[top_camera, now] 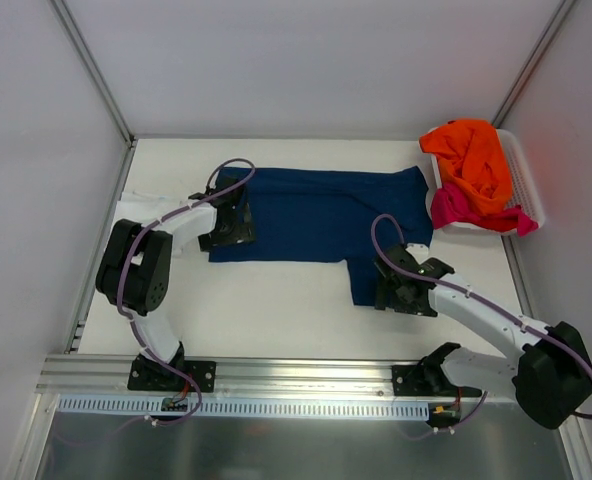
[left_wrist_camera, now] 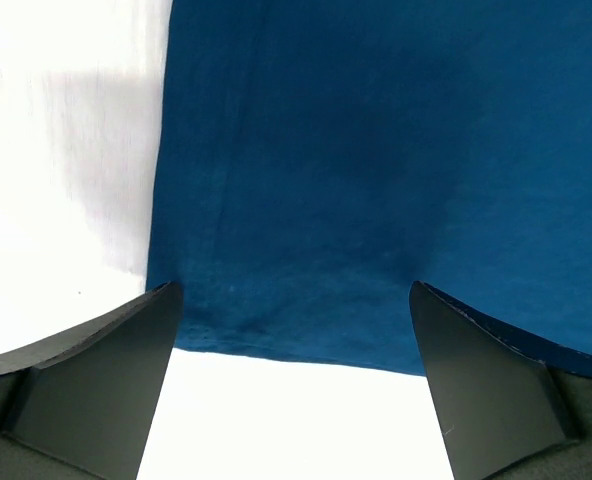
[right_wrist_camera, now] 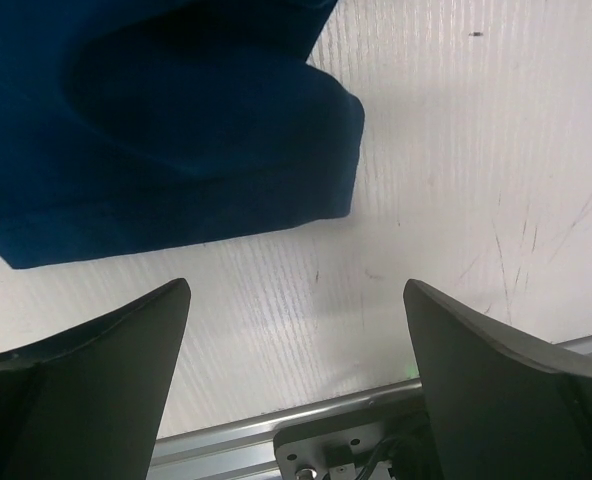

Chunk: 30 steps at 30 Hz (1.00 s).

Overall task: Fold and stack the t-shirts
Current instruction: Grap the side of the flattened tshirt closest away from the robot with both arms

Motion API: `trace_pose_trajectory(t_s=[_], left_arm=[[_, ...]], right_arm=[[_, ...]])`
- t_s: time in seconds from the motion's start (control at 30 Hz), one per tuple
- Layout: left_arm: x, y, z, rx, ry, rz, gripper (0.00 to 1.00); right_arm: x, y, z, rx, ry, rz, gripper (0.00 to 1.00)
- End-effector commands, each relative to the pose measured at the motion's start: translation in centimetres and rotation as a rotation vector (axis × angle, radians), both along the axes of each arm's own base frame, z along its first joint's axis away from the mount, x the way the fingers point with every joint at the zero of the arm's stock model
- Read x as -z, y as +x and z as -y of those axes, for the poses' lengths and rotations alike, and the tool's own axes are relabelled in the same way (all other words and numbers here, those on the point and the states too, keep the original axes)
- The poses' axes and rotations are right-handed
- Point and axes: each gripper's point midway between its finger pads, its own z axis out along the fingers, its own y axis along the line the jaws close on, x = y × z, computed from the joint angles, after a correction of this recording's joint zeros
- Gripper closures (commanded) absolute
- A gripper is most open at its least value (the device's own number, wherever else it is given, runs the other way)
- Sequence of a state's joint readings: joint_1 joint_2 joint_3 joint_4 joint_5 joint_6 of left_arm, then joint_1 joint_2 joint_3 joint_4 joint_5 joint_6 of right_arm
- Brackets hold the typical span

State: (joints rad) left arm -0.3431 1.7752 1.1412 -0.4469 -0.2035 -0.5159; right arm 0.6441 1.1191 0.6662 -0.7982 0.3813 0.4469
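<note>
From above we count one navy t-shirt (top_camera: 321, 215) lying flat mid-counter (top_camera: 276, 320), and only here one orange shirt (top_camera: 471, 160) and one pink shirt (top_camera: 466, 210) heaped in the basket (top_camera: 528, 185). The left wrist view shows the navy hem against the white table (left_wrist_camera: 66, 150), with the left fingers (left_wrist_camera: 96, 390) wide and empty. The right wrist view shows a rumpled navy corner, with the right fingers (right_wrist_camera: 86, 380) wide over bare counter.

Bright, even, diffuse light leaves faint shadows on the white table (top_camera: 276, 310) in the top view, with a reddish tint on the right wall (top_camera: 576, 130) beside the orange t-shirt (top_camera: 471, 160). In the left wrist view the table washes out to near-white and the navy t-shirt (left_wrist_camera: 376, 180) carries a soft dark patch at its middle.
</note>
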Motion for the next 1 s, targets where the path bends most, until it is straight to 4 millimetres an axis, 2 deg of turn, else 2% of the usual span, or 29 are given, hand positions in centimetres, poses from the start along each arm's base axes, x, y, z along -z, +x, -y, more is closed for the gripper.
trace_pose_trajectory(t_s=[0.0, 0.27, 0.53, 0.63, 0.67, 0.7, 0.73, 0.8, 0.83, 0.9, 0.93, 0.97], left_arm=[[-1.3, 0.4, -0.5, -0.031, -0.009, 0.082, 0.01], [-2.4, 0.5, -0.8, -0.030, -0.009, 0.133, 0.01], [-2.0, 0.4, -1.0, -0.028, 0.006, 0.129, 0.01], [-1.6, 0.2, -1.0, -0.030, 0.002, 0.119, 0.01], [-1.6, 0.2, -0.9, -0.032, 0.000, 0.122, 0.01], [-1.5, 0.1, -1.0, -0.032, 0.002, 0.119, 0.01], [-1.5, 0.0, -1.1, -0.035, 0.005, 0.121, 0.01], [-1.7, -0.2, -1.4, -0.041, 0.011, 0.127, 0.01], [-1.8, -0.3, -1.5, -0.043, 0.015, 0.130, 0.01], [-2.1, -0.6, -2.1, -0.050, 0.034, 0.144, 0.01], [-2.3, -0.7, -2.2, -0.051, 0.041, 0.149, 0.01], [-2.5, -1.0, -2.6, -0.054, 0.050, 0.156, 0.01]], right_arm=[[0.3, 0.6, -0.2, 0.038, -0.001, 0.022, 0.07], [0.5, 2.8, -0.4, 0.046, -0.017, 0.056, 0.06], [1.5, 3.4, 1.6, 0.103, -0.027, 0.046, 0.07], [2.3, 3.7, 1.8, 0.123, 0.011, 0.044, 0.23], [2.3, 3.7, 1.6, 0.118, 0.020, 0.040, 0.33], [2.3, 3.9, 1.6, 0.121, 0.023, 0.043, 0.39], [2.3, 3.9, 1.6, 0.122, 0.029, 0.041, 0.52], [2.4, 3.9, 1.4, 0.118, 0.034, 0.030, 0.64], [2.5, 4.0, 1.2, 0.113, 0.043, 0.029, 0.74], [2.7, 3.8, 1.2, 0.111, 0.048, 0.020, 0.85], [2.6, 3.7, 1.0, 0.106, 0.054, 0.017, 0.99], [2.5, 3.7, 1.1, 0.106, 0.056, 0.018, 1.00]])
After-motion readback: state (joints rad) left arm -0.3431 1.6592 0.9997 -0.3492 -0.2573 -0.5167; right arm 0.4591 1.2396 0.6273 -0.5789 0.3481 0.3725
